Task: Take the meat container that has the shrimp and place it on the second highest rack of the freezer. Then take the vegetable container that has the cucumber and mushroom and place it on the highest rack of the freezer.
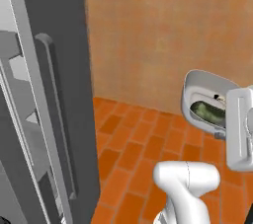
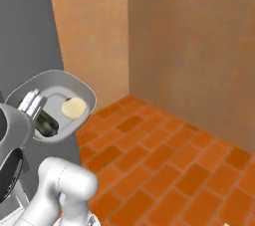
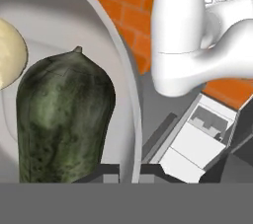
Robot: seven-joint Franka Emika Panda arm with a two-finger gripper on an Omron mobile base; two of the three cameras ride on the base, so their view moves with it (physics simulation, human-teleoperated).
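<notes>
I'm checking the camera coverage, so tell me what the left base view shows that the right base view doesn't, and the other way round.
Left base view alone: the freezer door with its long vertical handle, and door shelves at the far left. Right base view alone: the pale round mushroom in the container, plus a room corner where two orange walls meet. Both share: the grey vegetable container held up tilted off the floor, the dark green cucumber inside it, the white arm and the orange brick floor.

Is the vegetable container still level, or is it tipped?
Tipped. The vegetable container shows the right base camera its open top above the floor, gripper shut on its rim, with cucumber and mushroom inside.
</notes>
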